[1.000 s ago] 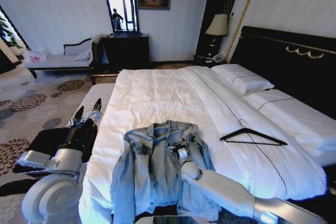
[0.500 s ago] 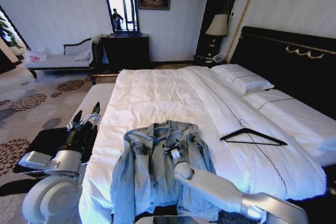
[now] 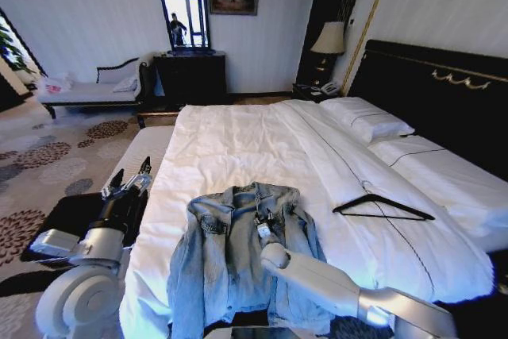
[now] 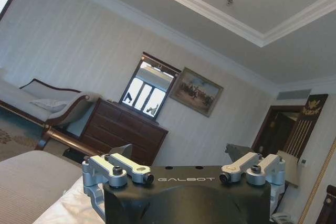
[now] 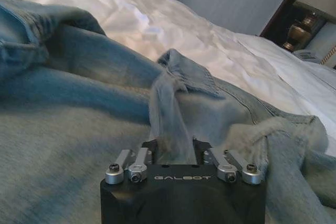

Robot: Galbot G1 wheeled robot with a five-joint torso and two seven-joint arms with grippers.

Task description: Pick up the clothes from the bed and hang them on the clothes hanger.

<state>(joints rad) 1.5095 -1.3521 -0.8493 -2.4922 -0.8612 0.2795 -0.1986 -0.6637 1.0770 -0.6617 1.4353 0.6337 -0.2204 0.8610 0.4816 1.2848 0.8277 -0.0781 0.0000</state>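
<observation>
The right pincer is closing on a fold of the denim jacket, which lies spread on the bed. The clothes hanger lies well to its right. The left pincer hangs wide open beside the bed.

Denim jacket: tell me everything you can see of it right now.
The denim jacket is light blue, faded, with a collar and chest pockets. It lies spread flat, collar toward the far side of the white bed, sleeves down along its sides, its hem at the near long edge. The right gripper rests on its upper front, closing on a fold of cloth that stands up between the jaws. The black hanger lies apart, on its right.
</observation>
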